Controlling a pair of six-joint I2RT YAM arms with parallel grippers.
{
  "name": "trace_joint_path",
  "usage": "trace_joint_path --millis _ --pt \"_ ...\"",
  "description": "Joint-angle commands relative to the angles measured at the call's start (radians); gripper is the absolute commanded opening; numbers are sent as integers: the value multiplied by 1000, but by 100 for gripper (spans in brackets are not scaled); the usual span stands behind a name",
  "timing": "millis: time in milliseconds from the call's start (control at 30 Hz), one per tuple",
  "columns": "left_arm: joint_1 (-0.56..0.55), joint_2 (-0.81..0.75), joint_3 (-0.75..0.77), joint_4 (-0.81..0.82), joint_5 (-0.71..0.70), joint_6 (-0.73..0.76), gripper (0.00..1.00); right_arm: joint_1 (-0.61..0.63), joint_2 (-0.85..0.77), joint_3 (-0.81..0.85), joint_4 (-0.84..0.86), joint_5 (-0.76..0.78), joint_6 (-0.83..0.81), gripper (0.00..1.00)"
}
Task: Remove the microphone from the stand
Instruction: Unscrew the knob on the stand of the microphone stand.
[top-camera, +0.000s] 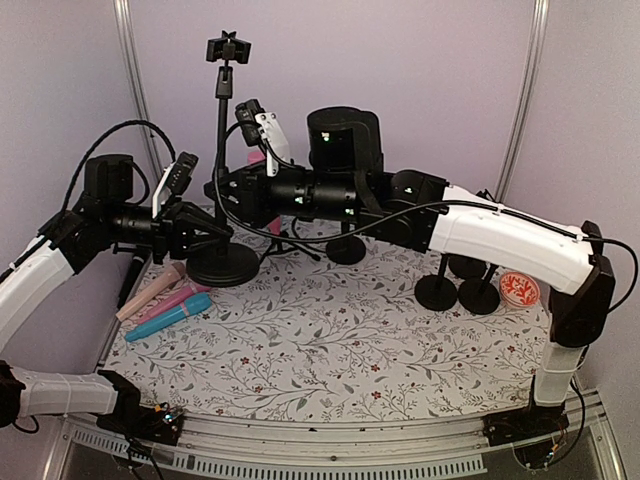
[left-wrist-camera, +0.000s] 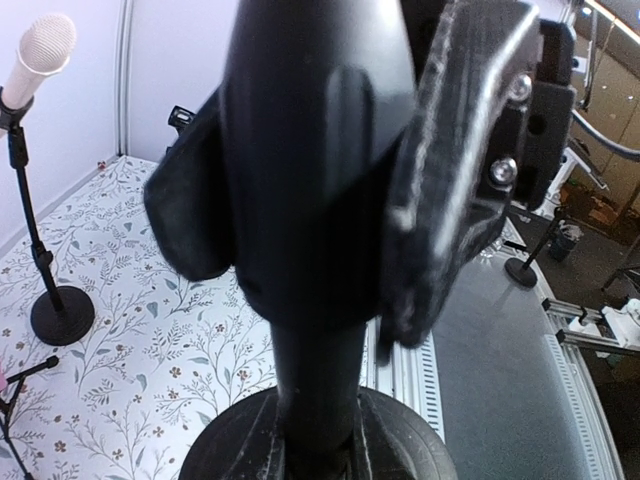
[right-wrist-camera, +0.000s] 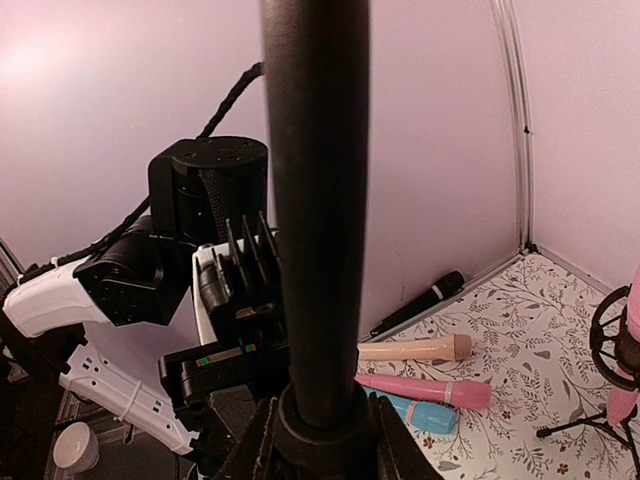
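A black stand with a round base (top-camera: 222, 265) and a thin pole (top-camera: 222, 130) is held up in the air at the left. Its top clip (top-camera: 228, 47) looks empty. My left gripper (top-camera: 212, 232) is shut on the pole just above the base; in the left wrist view (left-wrist-camera: 320, 300) the pole fills the frame over the base (left-wrist-camera: 420, 440). My right gripper (top-camera: 222, 188) is shut on the same pole higher up, at a collar (right-wrist-camera: 320, 440). A pink microphone (top-camera: 256, 156) sits on a tripod stand behind it. A white microphone (left-wrist-camera: 45, 45) sits on another stand.
Several loose microphones lie at the left wall: beige (top-camera: 150, 293), pink (top-camera: 170, 300), blue (top-camera: 168, 317) and black (top-camera: 130, 280). Other round stand bases (top-camera: 436, 292) (top-camera: 480, 296) and a red-and-white dish (top-camera: 519, 289) sit on the right.
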Motion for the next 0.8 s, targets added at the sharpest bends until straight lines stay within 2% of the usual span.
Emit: trace_joint_path --millis 0,133,267,767 --pt "2 -16 7 33 86 14 0 -41 -92 -37 92 -97 10 0" --pt "-4 -14 9 42 200 -23 0 -63 -117 -96 178 -240 44 0" --pt "-13 -15 10 64 282 -59 0 -73 -126 -122 227 -306 62 0" --pt "-27 -9 8 88 381 -106 0 -81 -136 -188 414 -481 110 0"
